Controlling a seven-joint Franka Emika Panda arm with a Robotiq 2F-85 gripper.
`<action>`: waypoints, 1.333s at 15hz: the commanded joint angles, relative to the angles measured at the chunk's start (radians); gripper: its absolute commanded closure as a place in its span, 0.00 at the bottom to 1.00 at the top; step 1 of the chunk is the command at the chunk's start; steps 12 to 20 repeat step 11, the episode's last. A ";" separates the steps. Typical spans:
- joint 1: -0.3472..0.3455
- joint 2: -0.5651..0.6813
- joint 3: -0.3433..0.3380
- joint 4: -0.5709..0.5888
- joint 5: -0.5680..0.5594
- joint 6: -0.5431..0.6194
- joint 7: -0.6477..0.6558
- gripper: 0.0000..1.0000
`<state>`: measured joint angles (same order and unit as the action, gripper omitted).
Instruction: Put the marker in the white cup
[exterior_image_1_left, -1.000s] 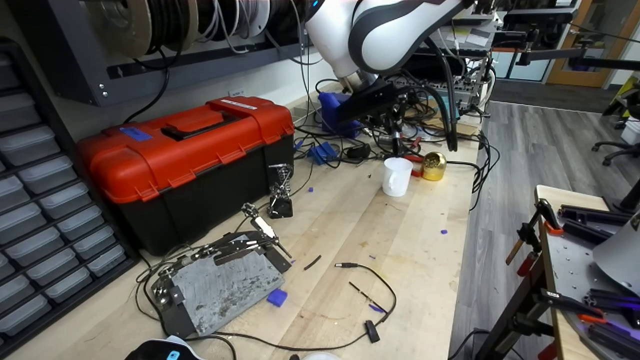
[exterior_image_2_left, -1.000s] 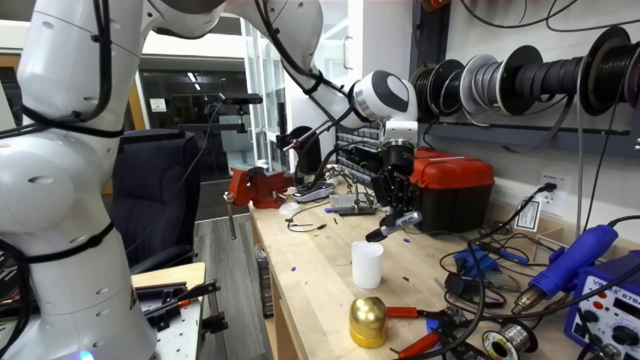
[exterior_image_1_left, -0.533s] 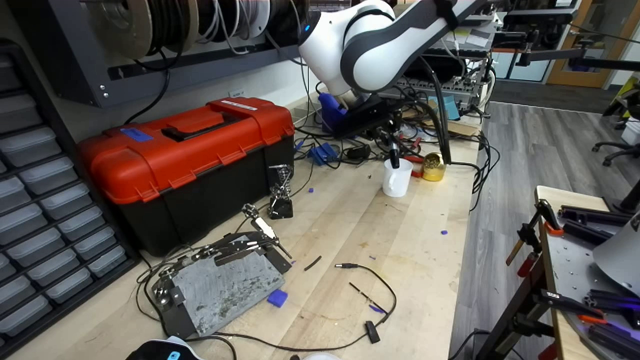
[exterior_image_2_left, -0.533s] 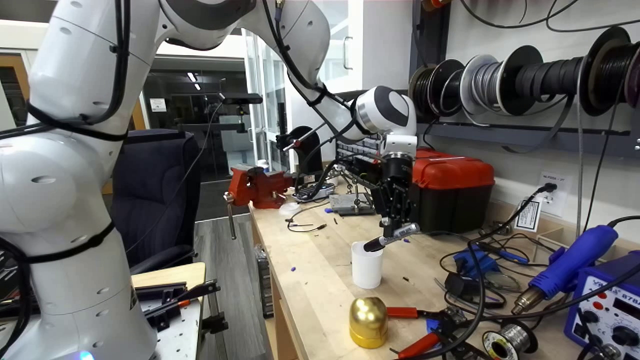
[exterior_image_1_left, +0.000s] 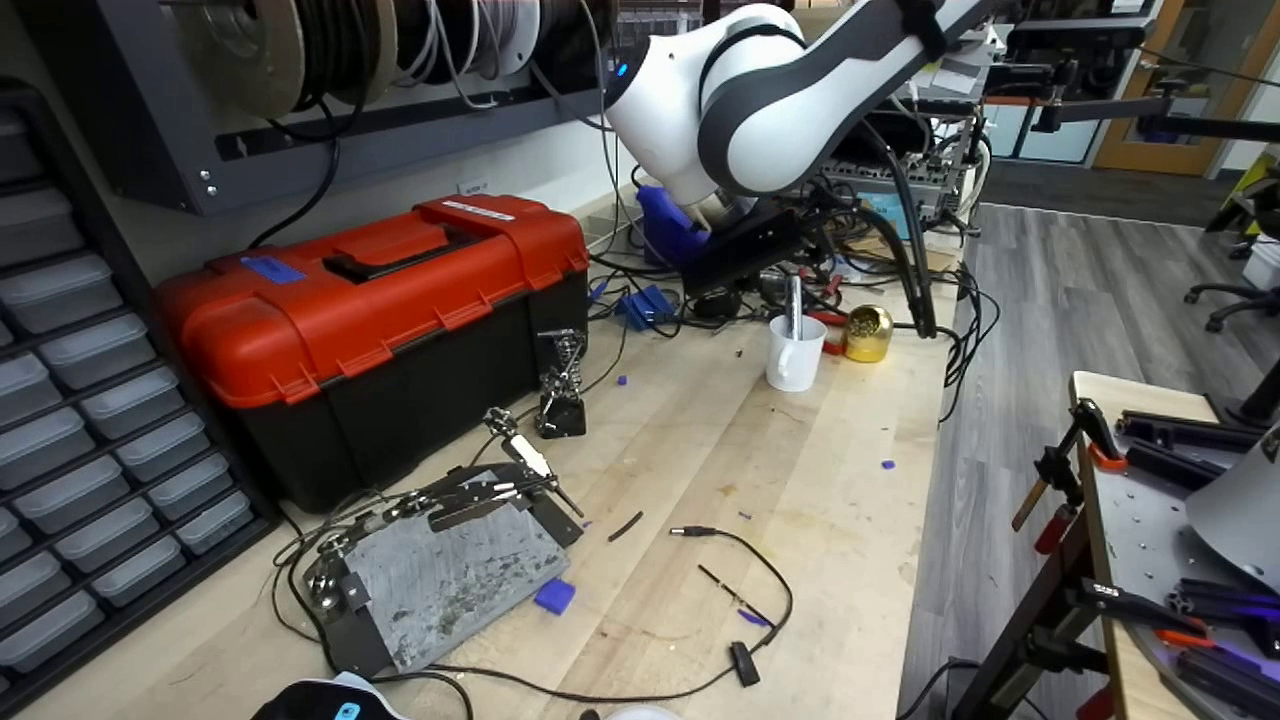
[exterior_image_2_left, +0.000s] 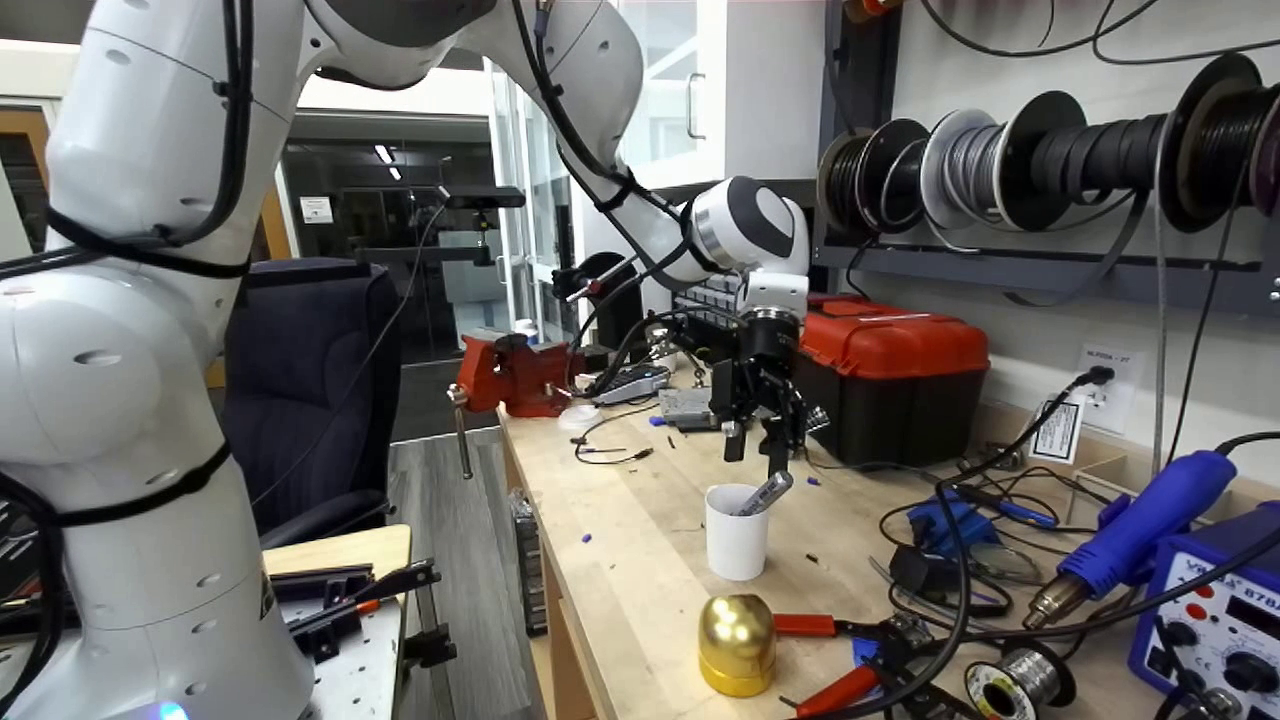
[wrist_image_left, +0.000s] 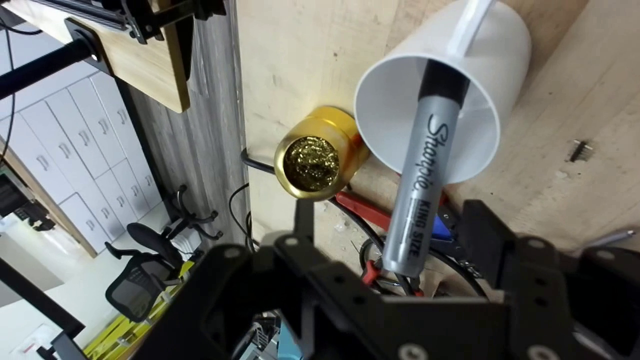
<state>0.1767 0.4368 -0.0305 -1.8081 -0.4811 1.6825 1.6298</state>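
Observation:
The grey marker stands at a slant in the white cup, black cap end down inside and grey barrel rising past the rim. Both exterior views agree: the marker leans on the rim of the upright cup, and the barrel sticks up from the cup. In an exterior view my gripper hangs just above the cup, its fingers spread. The wrist view shows the gripper open, the marker's butt end lying between the fingers with a gap on either side.
Close beside the cup stands a gold tip-cleaner holder. Red-handled pliers and tangled black cables lie near it. A red toolbox is behind the arm, and a blue hot-air gun stands by the wall.
The gripper lowered with the marker over the cup, then opened and let it go. The marker now rests steeper inside the cup, and the gripper has shifted slightly away from it.

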 joint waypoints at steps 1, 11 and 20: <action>0.001 -0.010 0.000 -0.008 0.001 -0.002 0.000 0.24; 0.001 -0.019 0.001 -0.020 0.000 -0.001 0.000 0.24; 0.001 -0.019 0.001 -0.020 0.000 -0.001 0.000 0.24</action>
